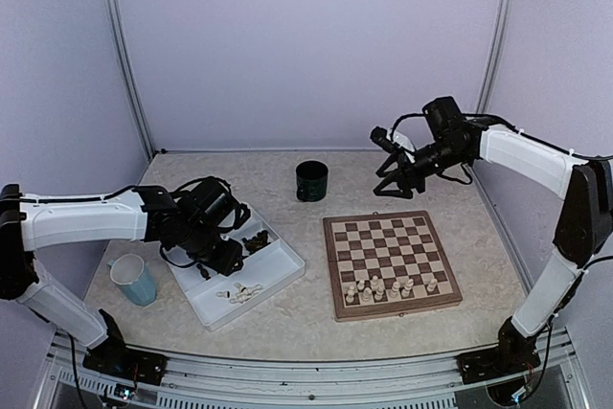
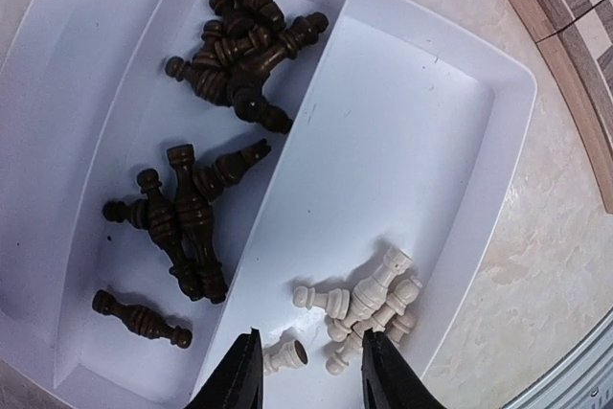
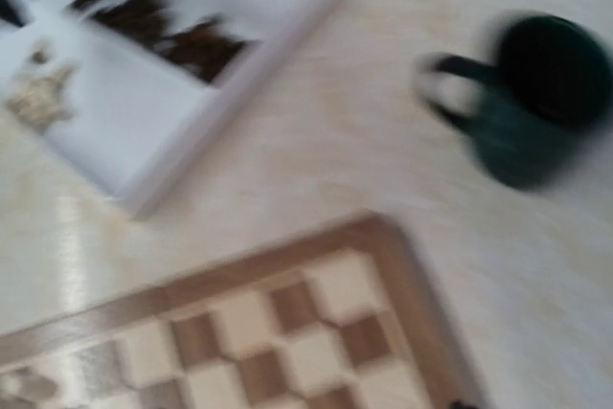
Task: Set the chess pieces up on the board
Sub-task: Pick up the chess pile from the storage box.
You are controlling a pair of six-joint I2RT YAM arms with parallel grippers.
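Note:
The board [image 1: 388, 261] lies right of centre with several cream chess pieces [image 1: 393, 286] standing along its near rows. In the left wrist view my left gripper [image 2: 311, 371] hangs open over the white tray [image 2: 421, 141]. One lying cream pawn [image 2: 285, 356] sits between its fingers, untouched. A cluster of cream pieces [image 2: 369, 299] lies beside the right finger [image 2: 388, 375]. Dark pieces [image 2: 239, 45] lie heaped in the middle compartment. My right gripper [image 1: 388, 184] hovers open and empty over the middle of the board's far edge. The right wrist view is blurred and shows the board [image 3: 287, 332], not the fingers.
A dark green mug [image 1: 311, 179] stands behind the board, close to the right gripper. A light blue mug [image 1: 134, 280] sits left of the tray [image 1: 278, 270]. The board's corner [image 2: 565, 7] lies close to the tray's right side.

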